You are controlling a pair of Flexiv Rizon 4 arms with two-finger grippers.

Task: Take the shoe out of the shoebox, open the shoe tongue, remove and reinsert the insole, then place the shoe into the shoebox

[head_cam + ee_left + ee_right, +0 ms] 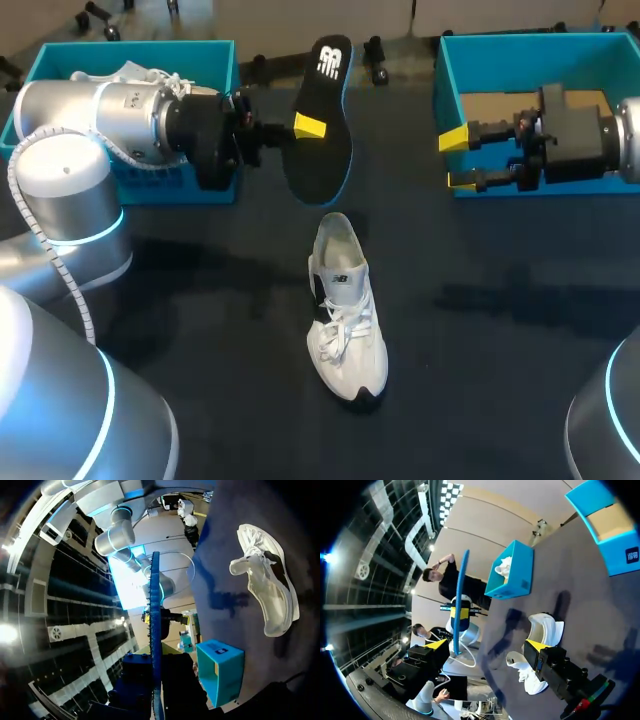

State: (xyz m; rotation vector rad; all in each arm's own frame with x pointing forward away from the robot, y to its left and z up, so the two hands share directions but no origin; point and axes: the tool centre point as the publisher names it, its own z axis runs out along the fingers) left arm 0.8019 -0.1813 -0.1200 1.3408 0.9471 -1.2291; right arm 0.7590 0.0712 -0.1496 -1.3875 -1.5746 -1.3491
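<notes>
While tight in the left gripper (312, 128), black blue-edged insole (325, 168); white laced shoe (345, 310) upright, right gripper (457, 160) wide.

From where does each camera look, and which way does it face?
Head view: above and behind, facing down on the table; both arms show.
Left wrist view: on the left arm, looking along the insole in the left hand toward the right arm.
Right wrist view: on the right arm, looking past the open right hand toward the insole.
Shared: both wrist views show the white shoe.
</notes>
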